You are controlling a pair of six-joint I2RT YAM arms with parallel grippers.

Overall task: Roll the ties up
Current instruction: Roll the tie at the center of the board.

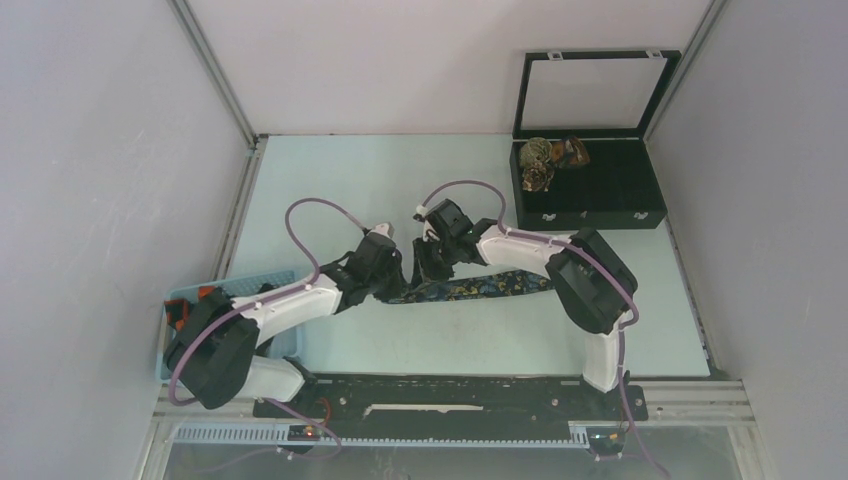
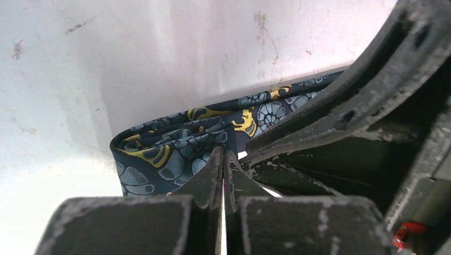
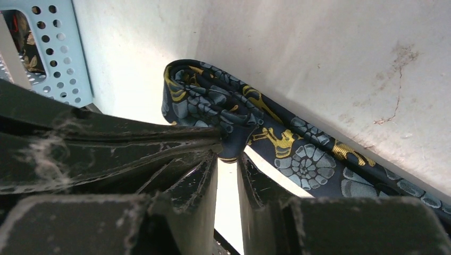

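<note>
The dark navy tie (image 1: 480, 288) with yellow and blue shell figures lies flat across the table's middle, its left end folded over on itself (image 2: 170, 149). My left gripper (image 1: 392, 282) and right gripper (image 1: 430, 268) meet at that folded end. In the left wrist view my left gripper (image 2: 224, 155) is shut, its tips pressed into the fold. In the right wrist view my right gripper (image 3: 230, 155) is part open on a bunched edge of the tie (image 3: 234, 133), with a narrow gap between the fingers. The rest of the tie (image 3: 319, 159) runs off to the right.
A black box (image 1: 590, 185) with its lid up stands at the back right and holds rolled ties (image 1: 545, 160). A light blue perforated basket (image 1: 200, 300) with more ties sits at the left, under my left arm; its corner shows in the right wrist view (image 3: 58, 48).
</note>
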